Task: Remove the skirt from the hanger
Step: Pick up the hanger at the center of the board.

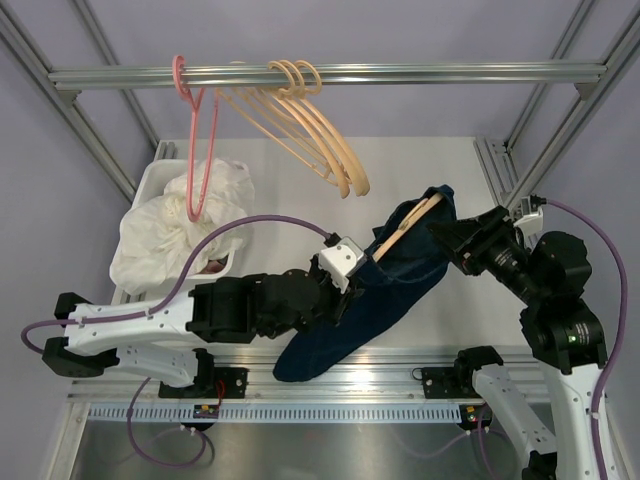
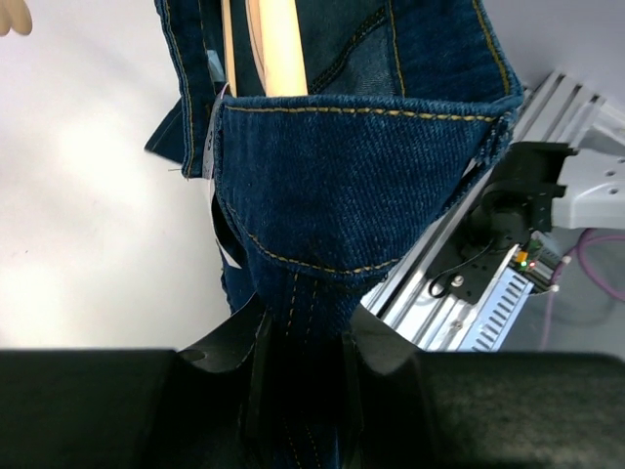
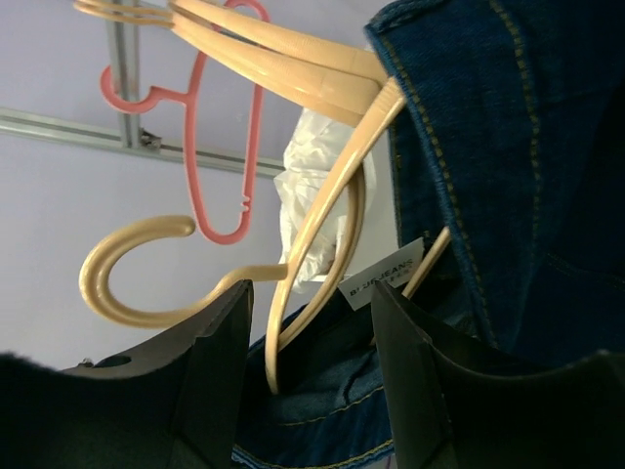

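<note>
Skirt (image 1: 360, 310), dark denim, is pinched at a seamed edge by the left gripper (image 2: 305, 337), its jaws pressed onto the cloth. It hangs between the two arms, right of centre over the table (image 1: 440, 170). The right gripper (image 3: 311, 293) is spread in front of the neck of the wooden hanger (image 1: 408, 222). The hanger is off the far rail (image 1: 400, 73), but its arm sits inside the waistband, so I judge that sliding it out is what remains.

The skirt (image 1: 385, 290), with a hanger (image 1: 408, 222) inside, is flanked by the left gripper (image 1: 345, 285) and right gripper (image 1: 447, 235). Behind, hangers (image 1: 320, 140) are hung on a rail (image 1: 450, 72); a bin (image 1: 150, 185) is placed left.
</note>
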Available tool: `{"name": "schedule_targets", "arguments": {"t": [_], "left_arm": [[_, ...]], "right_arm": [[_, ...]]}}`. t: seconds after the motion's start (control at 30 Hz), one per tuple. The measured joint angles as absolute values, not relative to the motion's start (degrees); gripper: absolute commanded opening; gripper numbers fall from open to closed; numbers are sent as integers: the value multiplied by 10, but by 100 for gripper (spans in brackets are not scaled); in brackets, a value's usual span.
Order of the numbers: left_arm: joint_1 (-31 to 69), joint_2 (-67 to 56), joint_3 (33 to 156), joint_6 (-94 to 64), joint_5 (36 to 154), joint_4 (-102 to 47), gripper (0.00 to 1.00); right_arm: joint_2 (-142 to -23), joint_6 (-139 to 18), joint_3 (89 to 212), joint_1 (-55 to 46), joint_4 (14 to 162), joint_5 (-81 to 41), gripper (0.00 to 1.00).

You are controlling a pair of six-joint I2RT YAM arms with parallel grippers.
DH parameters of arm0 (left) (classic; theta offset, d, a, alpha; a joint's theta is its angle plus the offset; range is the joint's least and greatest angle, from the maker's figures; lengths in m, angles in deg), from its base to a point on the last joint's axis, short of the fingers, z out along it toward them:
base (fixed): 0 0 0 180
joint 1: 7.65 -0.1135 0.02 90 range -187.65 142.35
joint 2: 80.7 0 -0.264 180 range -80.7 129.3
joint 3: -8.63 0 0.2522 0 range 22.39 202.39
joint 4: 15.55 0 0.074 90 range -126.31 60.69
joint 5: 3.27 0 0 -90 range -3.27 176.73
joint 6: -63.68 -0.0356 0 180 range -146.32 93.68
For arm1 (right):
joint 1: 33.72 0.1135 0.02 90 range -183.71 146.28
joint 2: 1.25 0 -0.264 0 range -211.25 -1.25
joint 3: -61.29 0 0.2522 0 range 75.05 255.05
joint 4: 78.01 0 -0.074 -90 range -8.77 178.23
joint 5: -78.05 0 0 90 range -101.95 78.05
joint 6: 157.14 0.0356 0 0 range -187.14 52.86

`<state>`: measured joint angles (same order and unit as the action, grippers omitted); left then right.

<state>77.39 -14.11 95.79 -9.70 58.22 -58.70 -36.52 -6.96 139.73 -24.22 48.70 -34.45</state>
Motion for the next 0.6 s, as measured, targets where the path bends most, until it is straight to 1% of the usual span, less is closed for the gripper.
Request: {"name": "schedule_targets", "arguments": {"t": [0.07,0.17,0.6], "left_arm": [[774,-141,961,-95,587,-580,0],[774,-141,962,-93,595,-573,0],[776,-141,962,-84,617,-557,0]], "right_arm": [[-358,-63,1394,-242,501,-351,60],[-356,-50,1385,-242,524,-357,66],[-387,-48,1366,-242,546,-340,66]]}}
